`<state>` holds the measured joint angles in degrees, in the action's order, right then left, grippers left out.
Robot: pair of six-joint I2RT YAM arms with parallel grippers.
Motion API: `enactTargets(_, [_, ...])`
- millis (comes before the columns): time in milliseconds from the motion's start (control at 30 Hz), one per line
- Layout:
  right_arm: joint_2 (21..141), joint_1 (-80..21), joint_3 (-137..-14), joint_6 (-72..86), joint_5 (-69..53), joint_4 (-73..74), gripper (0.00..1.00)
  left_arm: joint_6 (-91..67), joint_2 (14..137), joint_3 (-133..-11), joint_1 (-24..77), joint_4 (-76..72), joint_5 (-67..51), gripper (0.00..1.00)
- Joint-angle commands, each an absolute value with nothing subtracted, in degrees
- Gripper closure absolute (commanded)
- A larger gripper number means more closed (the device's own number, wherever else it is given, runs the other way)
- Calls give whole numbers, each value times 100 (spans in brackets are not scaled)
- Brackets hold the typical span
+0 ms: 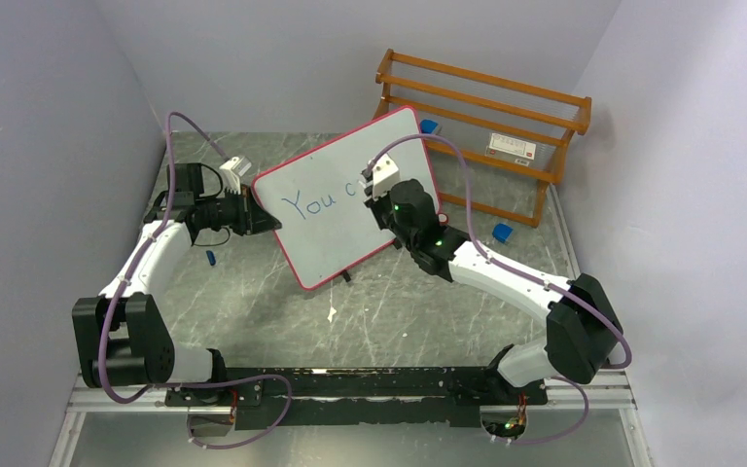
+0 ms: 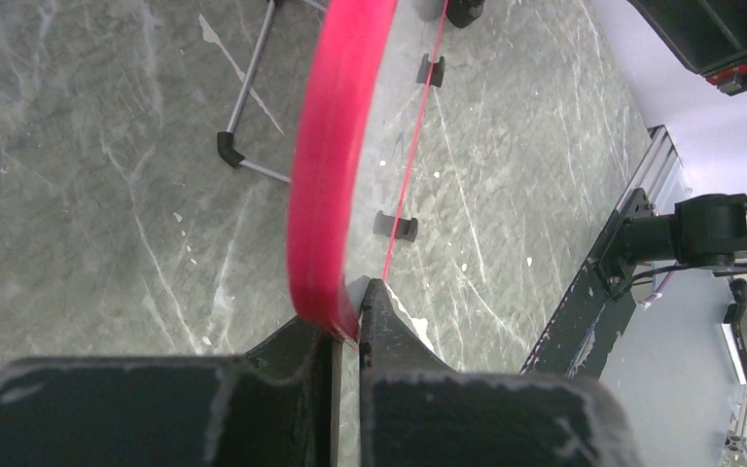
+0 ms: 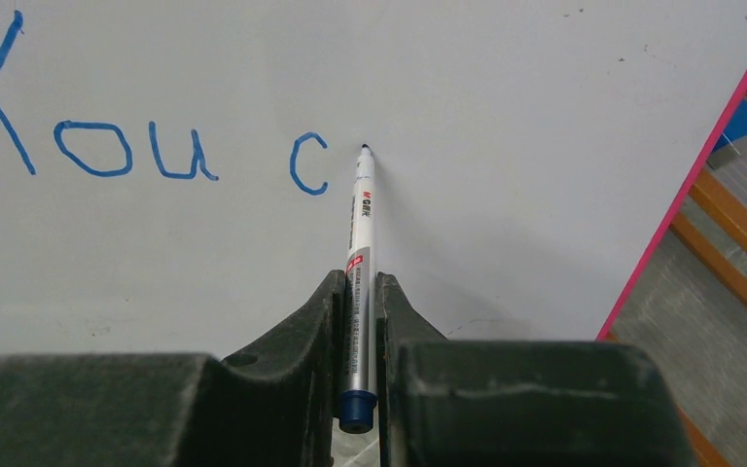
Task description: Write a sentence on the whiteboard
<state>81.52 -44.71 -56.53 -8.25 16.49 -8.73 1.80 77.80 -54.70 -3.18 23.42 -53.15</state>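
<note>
For steadiness, left tool clamps rim of pink-framed white whiteboard; right tool pinches white-barrelled marker, tip just beside unfinished blue sentence "You c".

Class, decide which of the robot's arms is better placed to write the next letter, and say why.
Right: the right gripper holds the marker, tip at the whiteboard beside the sentence's "c"; the left gripper is clamped on the pink frame.
</note>
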Motion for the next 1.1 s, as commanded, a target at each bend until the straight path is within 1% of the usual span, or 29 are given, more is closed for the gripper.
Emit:
enactTargets(0, [8209, -4541, -5852, -912, 1696, -1105, 100, 659, 7813, -5423, -448, 2215, -4445, 95])
enactTargets(367, [8231, -4649, -5866, -984, 1644, -898, 100, 650, 7811, -5432, -449, 2206, -4425, 95])
enactTargets(1067, [8018, -4667, -5375, -866, 1773, -629, 100, 611, 7813, -5423, -475, 2180, -4387, 95])
